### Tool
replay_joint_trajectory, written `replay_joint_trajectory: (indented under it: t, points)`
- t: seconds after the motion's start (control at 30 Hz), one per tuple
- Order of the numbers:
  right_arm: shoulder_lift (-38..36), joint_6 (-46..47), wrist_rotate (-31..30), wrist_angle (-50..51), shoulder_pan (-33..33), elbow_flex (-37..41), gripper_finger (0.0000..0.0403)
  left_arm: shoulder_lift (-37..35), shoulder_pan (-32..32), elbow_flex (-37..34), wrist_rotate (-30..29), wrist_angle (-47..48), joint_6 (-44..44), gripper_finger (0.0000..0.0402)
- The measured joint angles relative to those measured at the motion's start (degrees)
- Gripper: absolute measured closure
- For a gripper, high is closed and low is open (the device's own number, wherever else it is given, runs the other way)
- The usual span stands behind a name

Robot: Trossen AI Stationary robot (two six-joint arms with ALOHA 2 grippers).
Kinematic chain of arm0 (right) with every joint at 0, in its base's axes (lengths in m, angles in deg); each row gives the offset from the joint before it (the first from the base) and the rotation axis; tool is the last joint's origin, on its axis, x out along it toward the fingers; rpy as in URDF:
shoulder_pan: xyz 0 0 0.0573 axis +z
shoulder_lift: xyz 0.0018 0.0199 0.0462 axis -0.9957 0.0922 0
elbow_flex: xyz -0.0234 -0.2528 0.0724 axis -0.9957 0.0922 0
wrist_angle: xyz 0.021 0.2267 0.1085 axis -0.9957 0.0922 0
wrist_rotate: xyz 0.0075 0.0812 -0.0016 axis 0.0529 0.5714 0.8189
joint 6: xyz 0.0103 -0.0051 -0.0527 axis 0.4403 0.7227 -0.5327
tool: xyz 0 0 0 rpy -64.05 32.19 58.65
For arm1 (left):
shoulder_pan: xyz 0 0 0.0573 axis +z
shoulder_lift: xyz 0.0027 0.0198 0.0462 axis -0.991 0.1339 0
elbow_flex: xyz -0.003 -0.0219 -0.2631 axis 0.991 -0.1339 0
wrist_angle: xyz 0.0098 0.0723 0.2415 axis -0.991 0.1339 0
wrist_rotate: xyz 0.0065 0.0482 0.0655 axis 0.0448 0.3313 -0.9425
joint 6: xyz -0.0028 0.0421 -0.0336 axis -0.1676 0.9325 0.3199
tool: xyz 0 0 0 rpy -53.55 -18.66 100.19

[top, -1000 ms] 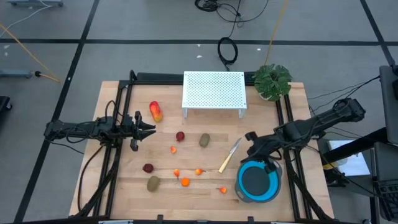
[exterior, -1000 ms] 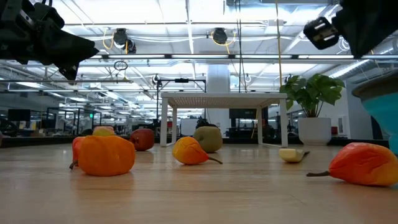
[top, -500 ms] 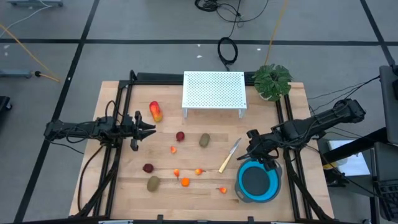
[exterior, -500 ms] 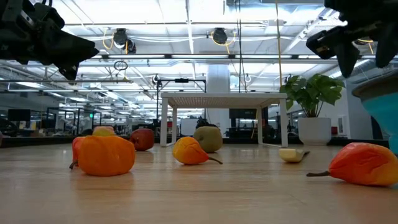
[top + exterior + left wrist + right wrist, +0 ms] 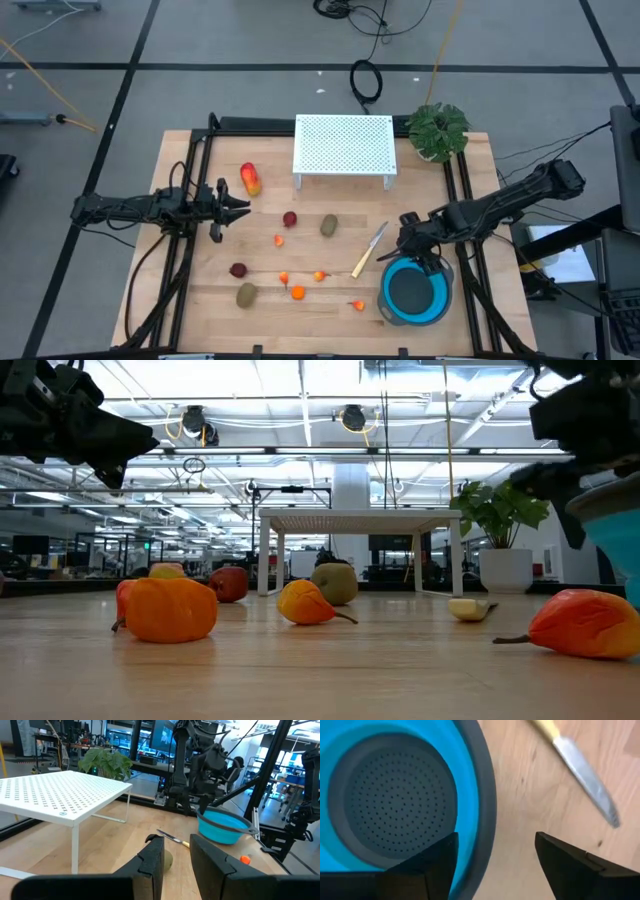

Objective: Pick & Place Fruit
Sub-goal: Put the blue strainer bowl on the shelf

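Fruit lies loose on the wooden table: an oblong red-yellow piece (image 5: 250, 179), dark red round ones (image 5: 290, 219) (image 5: 238, 270), brown-green ovals (image 5: 329, 226) (image 5: 246, 295) and several tiny orange ones (image 5: 298, 292). A blue bowl (image 5: 413, 292) with a grey perforated bottom stands at the near right. My right gripper (image 5: 408, 240) hangs open over the bowl's far-left rim (image 5: 482, 810), one finger above the inside and one outside; I cannot tell whether it touches. My left gripper (image 5: 240, 210) hovers at the table's left, slightly open, holding nothing.
A yellow-handled knife (image 5: 369, 250) lies just left of the bowl. At the far middle stands a white perforated rack (image 5: 344, 148), with a potted plant (image 5: 438, 130) at the far right corner. Black frame rails (image 5: 190, 200) run along both table sides.
My right gripper has come down toward the bowl's rim, shifting a little toward the near edge, and its fingers have spread apart. The bowl and the fruit have stayed in place.
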Motion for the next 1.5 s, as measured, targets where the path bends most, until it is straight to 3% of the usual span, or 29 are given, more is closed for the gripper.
replay_joint_trajectory:
  t: [0.33, 0.77, 1.13, 1.37, 1.5]
  points:
    - [-0.02, 5.79, 2.86, -5.09, 0.02, 3.32, 0.0205, 0.00, 0.00, 0.00, -0.02, -0.01, -0.07, 0.0309]
    - [-0.09, 12.70, 3.87, -7.12, 0.04, 5.66, 0.0391, 0.00, 0.00, 0.00, -0.02, -0.01, -0.60, 0.0309]
    - [-2.52, 16.04, 8.86, -6.24, 0.04, 3.04, 0.0400, 0.00, 0.00, 0.00, -0.05, -1.05, -11.48, 0.0309]
    - [-4.04, 16.76, 8.51, -7.16, -0.24, -4.13, 0.0401, -0.02, 0.00, 0.00, -0.07, -6.86, -19.32, 0.0309]
    - [-4.09, 17.30, 4.00, -8.03, -1.09, -8.66, 0.0401, -0.02, 0.00, 0.00, -0.09, -8.77, -19.43, 0.0309]
